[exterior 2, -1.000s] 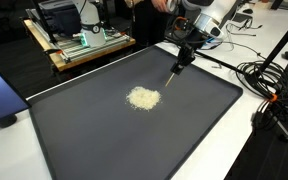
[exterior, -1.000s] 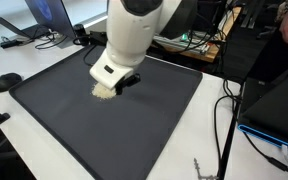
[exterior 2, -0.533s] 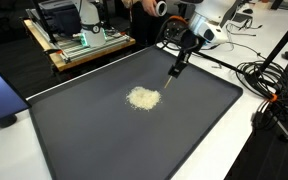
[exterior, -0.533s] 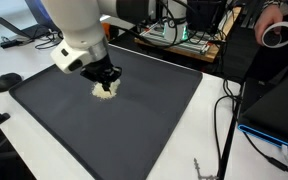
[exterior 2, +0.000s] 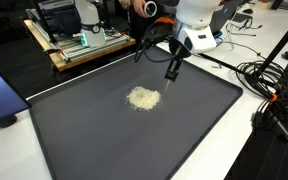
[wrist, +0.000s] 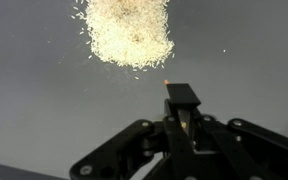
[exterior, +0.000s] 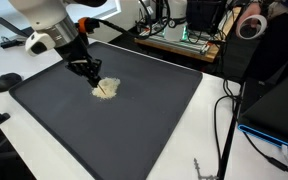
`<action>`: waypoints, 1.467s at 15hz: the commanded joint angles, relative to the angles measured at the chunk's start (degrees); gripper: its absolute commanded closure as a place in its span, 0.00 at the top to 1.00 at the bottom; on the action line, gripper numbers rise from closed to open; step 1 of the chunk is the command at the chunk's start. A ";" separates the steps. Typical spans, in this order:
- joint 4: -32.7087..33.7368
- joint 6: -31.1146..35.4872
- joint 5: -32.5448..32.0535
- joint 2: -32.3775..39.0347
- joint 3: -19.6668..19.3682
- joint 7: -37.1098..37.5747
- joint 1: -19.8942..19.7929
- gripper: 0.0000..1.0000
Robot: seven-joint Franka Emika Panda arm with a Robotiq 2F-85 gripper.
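1. Swinging sideways since a second ago, the arm (exterior: pixel 46 25) is no longer covering the grain pile (exterior: pixel 106 89)
2. I am keeping the jaws pressed together, pinching a thin wood-coloured stick (exterior 2: pixel 171 70)
3. Its tip is hanging just beside the pile, which is lying on the black mat (exterior: pixel 144 120) on the white worktop (exterior 2: pixel 244 150)

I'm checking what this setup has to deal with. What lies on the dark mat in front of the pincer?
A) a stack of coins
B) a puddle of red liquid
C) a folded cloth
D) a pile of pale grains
D: the wrist view shows a pile of pale grains on the dark mat, a little beyond the tip of the thin tool clamped in the shut pincer.
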 commanded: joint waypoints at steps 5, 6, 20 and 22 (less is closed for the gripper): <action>-3.14 5.40 10.66 -2.33 0.71 -4.59 -6.64 0.03; -3.97 6.10 11.76 -2.71 0.76 -5.31 -7.52 0.03; -24.13 18.35 28.18 -10.87 1.28 -14.14 -15.69 0.03; -27.56 21.88 32.52 -11.90 1.46 -15.67 -16.33 0.03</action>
